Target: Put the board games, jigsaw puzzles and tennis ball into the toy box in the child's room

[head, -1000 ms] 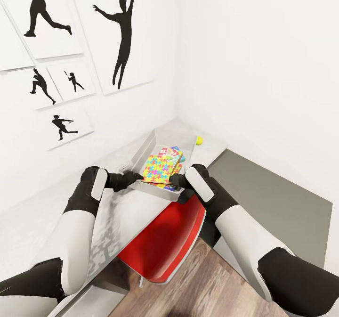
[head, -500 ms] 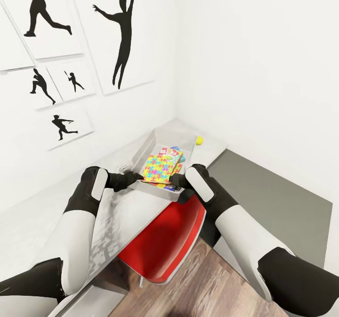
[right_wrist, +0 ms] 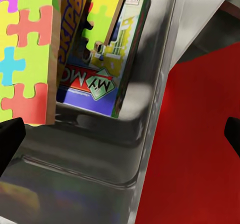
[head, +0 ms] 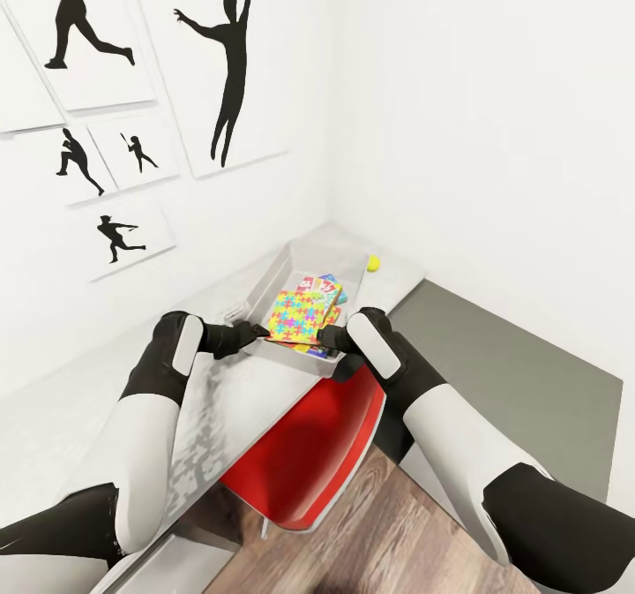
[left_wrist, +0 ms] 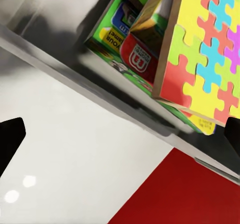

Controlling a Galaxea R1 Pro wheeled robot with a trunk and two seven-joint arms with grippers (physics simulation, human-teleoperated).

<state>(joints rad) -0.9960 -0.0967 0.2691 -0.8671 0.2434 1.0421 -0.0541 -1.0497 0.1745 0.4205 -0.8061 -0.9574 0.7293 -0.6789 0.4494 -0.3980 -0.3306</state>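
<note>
Centre frame in the head view, the tennis ball (head: 373, 263) sits on the table (head: 401, 272) beside the toy box (head: 275, 269). Probably light, round, rolls easily: pinch across its middle. Left gripper (left_wrist: 120, 134) and right gripper (right_wrist: 120, 134) are both spread, empty.

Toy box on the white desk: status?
Both grippers open, left gripper and right gripper at the near rim of the light-grey tray-like toy box. Bright jigsaw puzzle on top inside. Yellow-green tennis ball still outside on the white table.
</note>
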